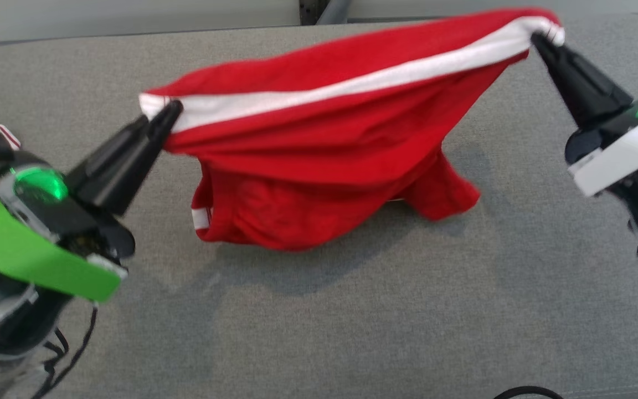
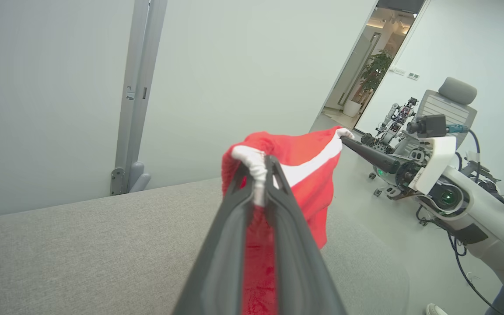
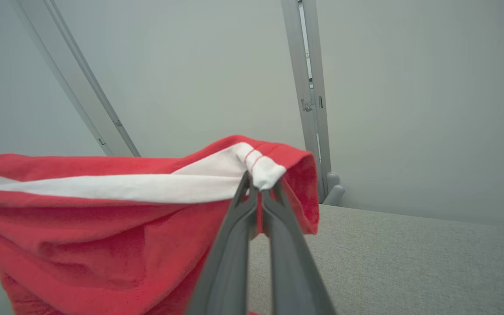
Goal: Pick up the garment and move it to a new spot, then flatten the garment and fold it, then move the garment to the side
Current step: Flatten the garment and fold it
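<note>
The left end effector is clamped on the garment. Its two dark fingers are pressed together on the white-banded corner at the garment's left end. In the left wrist view, red cloth runs down between those fingers and the white edge bunches over their tips. The right end effector is likewise closed on the garment, pinching the white-banded corner at its right end. The right wrist view shows its tips tight together just under a small fold of white hem.

The garment is red with a white stripe along its top edge. It is held up between the two grips, and the stripe is pulled into a taut line that rises toward the right end. Below the stripe the cloth hangs in loose, crumpled folds. These sag toward the grey fabric-covered worktop, where a shadow lies beneath the garment. Whether the lowest folds rest on the worktop or hang just above it I cannot tell.

Behind the garment stands a pale wall with a grey metal post. In the left wrist view, beyond the garment's right end, are an office chair and a potted plant at an open doorway.
</note>
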